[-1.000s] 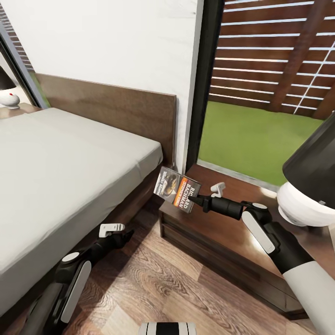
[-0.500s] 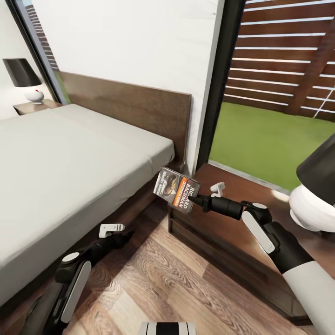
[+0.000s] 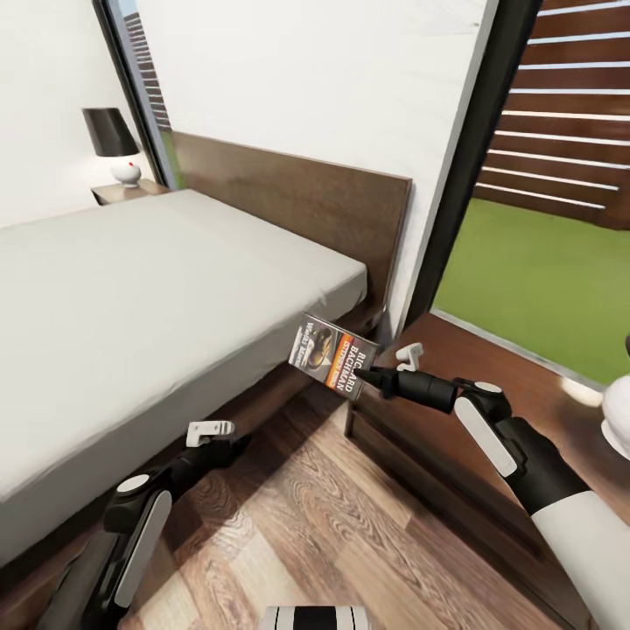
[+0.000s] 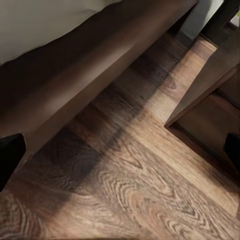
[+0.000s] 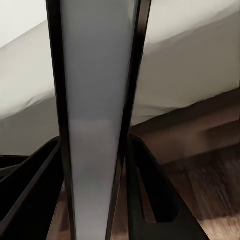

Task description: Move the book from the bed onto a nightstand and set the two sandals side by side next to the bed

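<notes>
Your right claw [image 3: 366, 374] is clamped on the book [image 3: 333, 356], holding it upright in the air over the gap between bed [image 3: 131, 289] and nightstand [image 3: 464, 420] | your left claw [image 3: 210, 430] hangs low beside the bed frame above the floor [image 3: 350, 542], fingers apart, gripping nothing | far nightstand carries a lamp [image 3: 114, 144]
</notes>
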Robot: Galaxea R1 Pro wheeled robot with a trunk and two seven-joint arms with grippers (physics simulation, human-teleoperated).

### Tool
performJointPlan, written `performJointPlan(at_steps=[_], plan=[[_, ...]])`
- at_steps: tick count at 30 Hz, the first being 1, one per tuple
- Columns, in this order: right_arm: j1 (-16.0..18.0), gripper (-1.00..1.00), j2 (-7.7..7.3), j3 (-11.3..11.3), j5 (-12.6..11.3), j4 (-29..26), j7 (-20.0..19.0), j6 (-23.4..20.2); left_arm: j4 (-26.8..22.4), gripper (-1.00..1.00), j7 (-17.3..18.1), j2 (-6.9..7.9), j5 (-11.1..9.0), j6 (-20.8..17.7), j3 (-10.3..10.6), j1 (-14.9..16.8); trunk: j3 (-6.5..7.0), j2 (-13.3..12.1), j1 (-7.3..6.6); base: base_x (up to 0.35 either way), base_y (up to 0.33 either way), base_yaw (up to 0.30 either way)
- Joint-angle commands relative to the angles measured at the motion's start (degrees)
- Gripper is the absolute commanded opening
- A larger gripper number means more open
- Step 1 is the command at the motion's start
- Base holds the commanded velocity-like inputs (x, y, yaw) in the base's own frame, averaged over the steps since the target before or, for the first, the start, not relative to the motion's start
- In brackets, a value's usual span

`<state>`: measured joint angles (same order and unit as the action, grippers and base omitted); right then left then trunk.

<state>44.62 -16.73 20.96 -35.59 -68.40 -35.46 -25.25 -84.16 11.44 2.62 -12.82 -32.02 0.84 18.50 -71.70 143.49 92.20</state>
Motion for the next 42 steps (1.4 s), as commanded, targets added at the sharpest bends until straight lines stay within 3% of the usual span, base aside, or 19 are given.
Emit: performJointPlan(at_steps=[1,42], plan=[[0.03,-1.0,-0.06,0.05,-0.8,-0.07,0.12,-0.5,-0.03,1.0,-0.01,0.02,-0.27,-0.32,0.04,0.04,-0.04,0.02,-0.01,0.0,0.0,0.281],[0.03,-1.0,-0.06,0.12,-0.8,-0.07,0.04,-0.47,0.33,1.0,-0.1,-0.07,-0.1,-0.31,0.22,0.04,-0.04,0.02,-0.01,-0.009,-0.014,0.281]])
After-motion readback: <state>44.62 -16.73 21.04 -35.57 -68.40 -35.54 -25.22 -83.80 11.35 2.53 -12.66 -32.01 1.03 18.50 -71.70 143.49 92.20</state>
